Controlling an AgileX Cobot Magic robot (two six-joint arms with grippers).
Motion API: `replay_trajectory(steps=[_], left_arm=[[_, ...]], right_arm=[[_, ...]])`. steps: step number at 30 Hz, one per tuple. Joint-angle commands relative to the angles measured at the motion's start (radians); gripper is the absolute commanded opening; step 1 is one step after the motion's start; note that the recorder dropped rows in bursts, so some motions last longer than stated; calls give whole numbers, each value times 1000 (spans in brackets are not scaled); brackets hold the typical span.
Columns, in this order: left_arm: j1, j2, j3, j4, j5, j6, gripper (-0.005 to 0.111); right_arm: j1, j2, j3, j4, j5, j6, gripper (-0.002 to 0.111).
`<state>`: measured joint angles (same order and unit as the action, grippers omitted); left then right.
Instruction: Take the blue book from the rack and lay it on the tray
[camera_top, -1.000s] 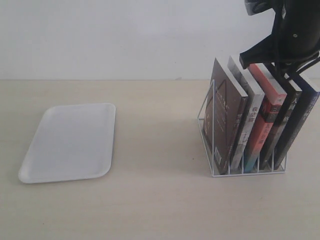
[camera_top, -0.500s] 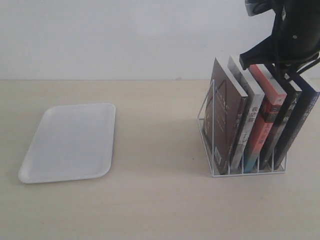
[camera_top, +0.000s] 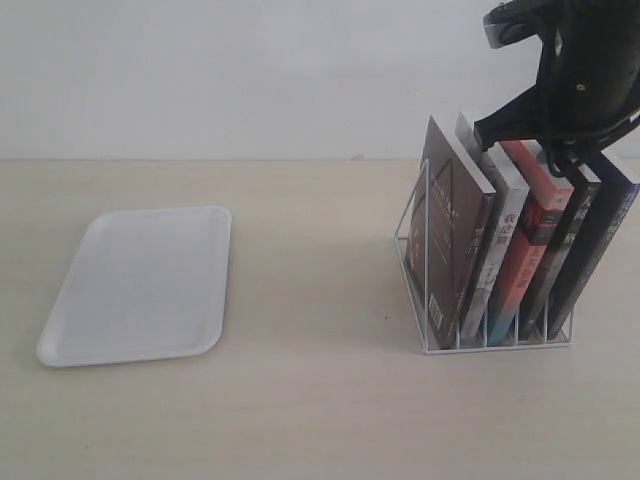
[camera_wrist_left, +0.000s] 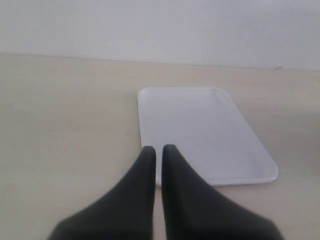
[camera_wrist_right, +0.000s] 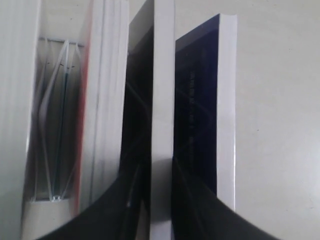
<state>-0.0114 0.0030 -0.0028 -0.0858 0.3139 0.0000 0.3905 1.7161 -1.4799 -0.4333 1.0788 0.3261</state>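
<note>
The tray (camera_top: 140, 285) lies flat, well apart from the rack (camera_top: 497, 346), ready to receive. The blue book (camera_top: 598, 245) leans in the rack's end slot, farthest from the tray. Over the rack, the right gripper (camera_wrist_right: 160, 175) has its jaws part-open astride a white page edge beside the blue cover, and I cannot tell if they grip. The left gripper (camera_wrist_left: 158, 150) waits away from the rack, all but closed and empty.

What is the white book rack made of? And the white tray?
The rack looks like thin metal wire coated white: slim bars with gaps. The tray looks like smooth white plastic, judging by its moulded rounded rim, though that's uncertain.
</note>
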Motion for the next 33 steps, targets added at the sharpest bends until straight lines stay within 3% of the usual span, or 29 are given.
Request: replay_trajectory(steps=[1,6,10,33], left_arm=[[3,-3,3,0,-6,-8,5],[3,-3,3,0,-6,-8,5],[3,-3,3,0,-6,-8,5],[3,-3,3,0,-6,-8,5]], right_arm=[[-3,4,3,4,6,5,19],[-3,4,3,6,6,12,19],[-3,4,3,6,15,20,0],[-1,-206,-148,9,122,16,0]])
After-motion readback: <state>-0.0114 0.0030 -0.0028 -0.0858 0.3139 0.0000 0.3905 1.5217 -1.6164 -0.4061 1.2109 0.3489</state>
